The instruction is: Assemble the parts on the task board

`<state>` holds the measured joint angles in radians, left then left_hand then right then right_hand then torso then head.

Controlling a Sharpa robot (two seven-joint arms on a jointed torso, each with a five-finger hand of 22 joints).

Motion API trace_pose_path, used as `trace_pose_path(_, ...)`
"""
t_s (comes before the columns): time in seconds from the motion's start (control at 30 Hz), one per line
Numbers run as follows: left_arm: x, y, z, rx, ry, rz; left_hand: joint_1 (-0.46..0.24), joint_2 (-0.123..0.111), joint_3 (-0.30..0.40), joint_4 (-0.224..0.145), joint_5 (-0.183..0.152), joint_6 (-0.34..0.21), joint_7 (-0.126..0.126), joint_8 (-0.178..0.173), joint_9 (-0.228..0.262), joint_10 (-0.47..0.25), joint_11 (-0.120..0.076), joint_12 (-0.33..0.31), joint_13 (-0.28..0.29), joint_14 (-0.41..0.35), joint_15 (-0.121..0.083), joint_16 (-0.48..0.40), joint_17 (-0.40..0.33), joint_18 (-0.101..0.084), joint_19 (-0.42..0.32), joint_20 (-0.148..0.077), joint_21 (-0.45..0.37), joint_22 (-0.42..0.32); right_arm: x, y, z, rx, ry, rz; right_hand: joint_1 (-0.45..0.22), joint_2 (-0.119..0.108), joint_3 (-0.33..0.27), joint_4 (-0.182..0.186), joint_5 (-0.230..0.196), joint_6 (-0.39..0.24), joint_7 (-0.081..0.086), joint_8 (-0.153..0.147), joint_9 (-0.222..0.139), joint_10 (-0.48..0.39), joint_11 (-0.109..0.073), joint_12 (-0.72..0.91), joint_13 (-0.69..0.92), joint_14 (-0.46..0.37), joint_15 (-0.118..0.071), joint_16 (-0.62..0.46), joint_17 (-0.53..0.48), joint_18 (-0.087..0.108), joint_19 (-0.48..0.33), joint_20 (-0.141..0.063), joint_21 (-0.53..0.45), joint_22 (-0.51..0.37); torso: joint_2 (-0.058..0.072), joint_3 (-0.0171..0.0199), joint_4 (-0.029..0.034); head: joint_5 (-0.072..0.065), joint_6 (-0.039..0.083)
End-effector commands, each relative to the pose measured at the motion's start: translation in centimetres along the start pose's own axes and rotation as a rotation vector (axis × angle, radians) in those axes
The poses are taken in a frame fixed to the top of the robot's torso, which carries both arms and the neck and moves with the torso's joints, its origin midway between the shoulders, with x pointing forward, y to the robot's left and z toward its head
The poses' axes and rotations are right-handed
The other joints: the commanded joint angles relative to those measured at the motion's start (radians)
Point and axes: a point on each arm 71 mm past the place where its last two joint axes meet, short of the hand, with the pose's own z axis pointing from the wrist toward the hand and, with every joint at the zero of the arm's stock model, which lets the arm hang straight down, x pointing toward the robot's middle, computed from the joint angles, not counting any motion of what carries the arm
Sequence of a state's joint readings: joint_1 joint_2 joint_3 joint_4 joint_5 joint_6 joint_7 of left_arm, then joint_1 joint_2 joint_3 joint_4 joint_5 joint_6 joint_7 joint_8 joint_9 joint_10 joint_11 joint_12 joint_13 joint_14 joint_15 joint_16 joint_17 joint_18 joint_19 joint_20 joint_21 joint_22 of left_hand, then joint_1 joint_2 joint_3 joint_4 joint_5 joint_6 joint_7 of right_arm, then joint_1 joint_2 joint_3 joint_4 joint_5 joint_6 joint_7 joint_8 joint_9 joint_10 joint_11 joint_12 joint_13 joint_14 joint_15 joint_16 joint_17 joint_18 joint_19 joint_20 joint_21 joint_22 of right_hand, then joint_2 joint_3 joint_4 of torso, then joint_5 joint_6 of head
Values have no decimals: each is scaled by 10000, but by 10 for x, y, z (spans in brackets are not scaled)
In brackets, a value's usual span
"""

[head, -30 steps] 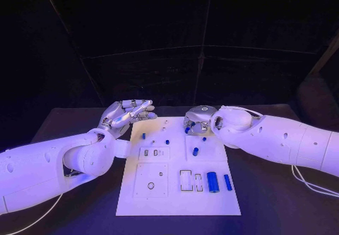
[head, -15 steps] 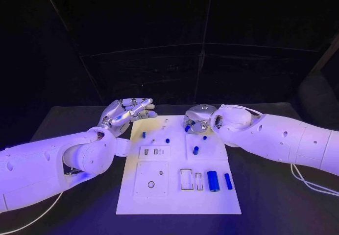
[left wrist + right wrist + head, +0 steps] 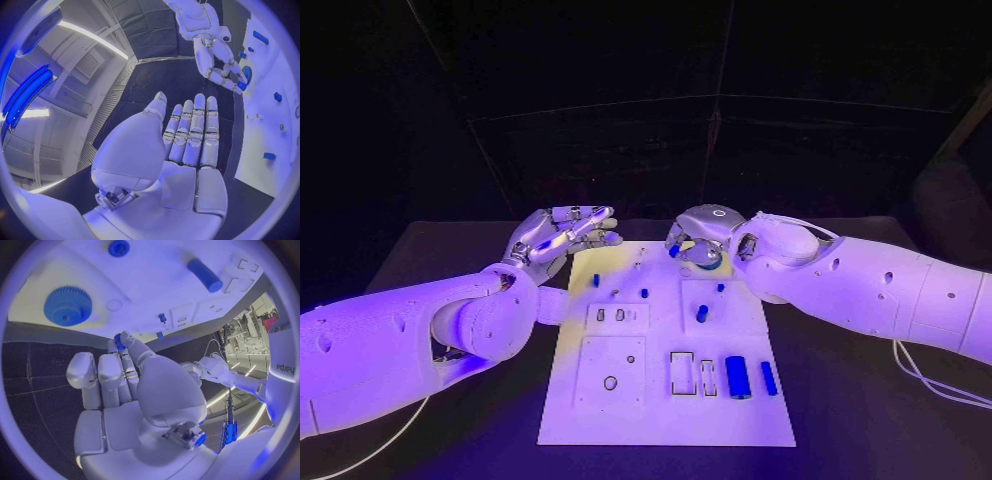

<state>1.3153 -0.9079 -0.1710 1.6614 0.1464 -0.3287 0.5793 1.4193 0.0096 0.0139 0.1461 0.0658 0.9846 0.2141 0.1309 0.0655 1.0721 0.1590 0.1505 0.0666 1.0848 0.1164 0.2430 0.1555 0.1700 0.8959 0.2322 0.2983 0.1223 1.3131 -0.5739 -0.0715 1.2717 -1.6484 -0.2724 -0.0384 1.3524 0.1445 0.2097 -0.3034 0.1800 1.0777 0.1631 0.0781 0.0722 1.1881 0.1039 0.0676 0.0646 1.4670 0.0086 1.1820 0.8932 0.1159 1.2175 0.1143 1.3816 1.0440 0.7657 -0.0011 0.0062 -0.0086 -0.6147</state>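
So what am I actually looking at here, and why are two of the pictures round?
It is a robot with two white arms, each ending in a silver hand. The square picture comes from a camera on its head, looking down at a black table. The round ones come from wide-angle cameras at each wrist, behind that hand. On the table lies a white task board with small blue parts, such as a blue cylinder and a blue gear. The left hand is open and holds nothing. The right hand pinches a small blue part in its fingers.
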Motion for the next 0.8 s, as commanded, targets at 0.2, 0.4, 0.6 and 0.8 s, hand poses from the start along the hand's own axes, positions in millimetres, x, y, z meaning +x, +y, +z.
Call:
trace_pose_path(0.2,1,-2,1,131,134,9,-66,83,7,-82,-27,71,17,-51,-11,43,6,-98,-4,88,7,-64,18,136,53,-4,-71,-21,-10,5,17,287,-863,275,-218,-384,850,219,20,17,67,-93,-15,90,-88,-41,8,42,13,164,35,-134,10,49,97,77,31,-6,46,2,109)
trace_pose_path(0.4,1,-3,2,187,114,35,-63,86,9,-86,-27,72,17,-55,-10,45,6,-104,-4,90,6,-69,20,137,55,-4,-73,-23,-9,11,30,282,-862,272,-318,-486,1052,252,1,-5,79,-100,-16,57,-77,-43,8,40,26,219,58,-137,16,60,119,106,50,-5,36,92,152)
trace_pose_path(0.6,1,-5,3,240,122,52,-62,87,9,-88,-27,73,17,-57,-10,46,6,-106,-4,91,6,-70,20,137,56,-4,-75,-24,-6,19,40,147,-581,260,-437,-624,1183,292,-21,-32,85,-104,-17,40,-65,-39,11,46,35,293,116,-153,68,73,159,192,128,-35,79,102,117)
trace_pose_path(0.8,2,-8,4,309,145,71,-55,89,10,-98,-27,76,16,-64,-10,52,5,-117,-3,97,6,-80,24,138,60,-4,-80,-28,-2,25,48,81,-237,242,-482,-664,1230,316,-55,-45,87,-106,-17,25,-59,-42,10,47,38,317,131,-158,84,78,172,218,214,-57,99,112,103)
